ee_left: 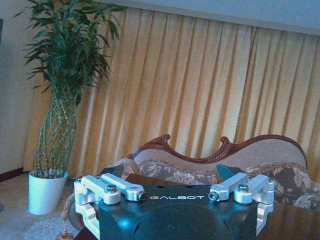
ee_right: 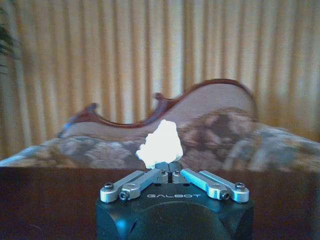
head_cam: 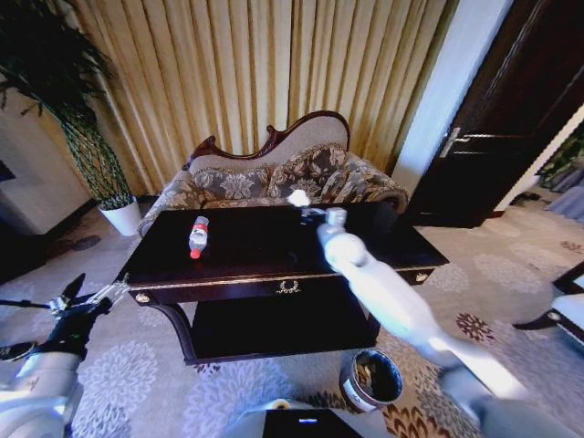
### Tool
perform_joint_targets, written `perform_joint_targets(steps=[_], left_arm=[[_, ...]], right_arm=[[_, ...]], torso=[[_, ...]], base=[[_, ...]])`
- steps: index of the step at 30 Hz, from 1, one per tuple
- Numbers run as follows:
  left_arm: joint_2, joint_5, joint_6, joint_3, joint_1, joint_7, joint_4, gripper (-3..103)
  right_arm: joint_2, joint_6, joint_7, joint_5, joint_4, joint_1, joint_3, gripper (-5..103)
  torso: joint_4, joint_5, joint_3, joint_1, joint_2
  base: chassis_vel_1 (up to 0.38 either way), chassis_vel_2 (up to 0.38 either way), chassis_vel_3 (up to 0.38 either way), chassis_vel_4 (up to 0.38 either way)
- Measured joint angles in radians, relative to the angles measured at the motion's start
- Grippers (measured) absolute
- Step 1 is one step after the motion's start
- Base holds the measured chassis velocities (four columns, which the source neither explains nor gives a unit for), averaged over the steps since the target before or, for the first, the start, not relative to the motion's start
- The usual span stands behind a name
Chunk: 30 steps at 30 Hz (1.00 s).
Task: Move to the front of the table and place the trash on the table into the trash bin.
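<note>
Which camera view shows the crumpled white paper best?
The right wrist view: the crumpled white paper sits large and centred, pinched by the right gripper. In the head view the paper is a small white lump above the table.

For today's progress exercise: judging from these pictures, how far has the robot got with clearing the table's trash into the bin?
Done: the robot stands before the table. In hand: the right gripper is shut on a crumpled white paper above the tabletop. Left: that paper and the bottle must reach the trash bin. The left gripper hangs open beside the table.
</note>
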Motion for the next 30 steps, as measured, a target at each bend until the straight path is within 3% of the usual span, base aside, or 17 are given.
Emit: perform_joint_targets(steps=[3,6,11,13,17,23,30], left_arm=[[0.012,-0.005,0.000,-0.003,-0.004,0.015,0.000,100],[0.017,-0.005,0.000,0.001,-0.008,0.022,0.000,100],[0.027,-0.006,0.000,0.008,-0.007,0.035,0.000,100],[0.033,-0.006,0.000,0.014,-0.004,0.044,0.000,100],[0.046,-0.007,0.002,0.020,-0.001,0.046,0.000,100],[0.069,-0.016,0.018,0.021,-0.003,0.046,0.000,100],[0.080,-0.016,0.037,0.019,-0.007,0.042,0.000,100]], right_arm=[[-0.085,0.038,0.000,0.012,0.082,-0.125,0.094,0],[-0.126,0.050,0.000,0.019,0.154,-0.214,0.163,0],[-0.150,0.052,-0.002,0.033,0.301,-0.453,0.325,0],[-0.132,0.052,-0.014,0.028,0.371,-0.590,0.442,0],[-0.091,0.054,-0.030,0.006,0.436,-0.720,0.548,0],[-0.018,0.059,-0.032,-0.025,0.544,-0.861,0.621,0],[0.014,0.060,-0.031,-0.053,0.598,-0.872,0.615,0]], torso=[[0.0000,-0.0002,0.000,0.000,0.000],[0.0002,-0.0008,0.000,0.000,0.000],[0.0004,-0.0005,0.000,0.000,0.000],[0.0001,-0.0008,0.000,0.000,0.000],[0.0001,-0.0006,0.000,0.000,0.000],[0.0001,-0.0008,0.000,0.000,0.000],[0.0005,-0.0009,0.000,0.000,0.000]], base=[[0.000,0.000,0.000,0.000],[0.000,0.000,0.000,0.000],[0.000,0.000,0.000,0.000],[0.000,0.000,0.000,0.000],[0.000,0.000,0.000,0.000],[0.000,0.000,0.000,0.000],[0.013,-0.017,-0.013,0.015]])
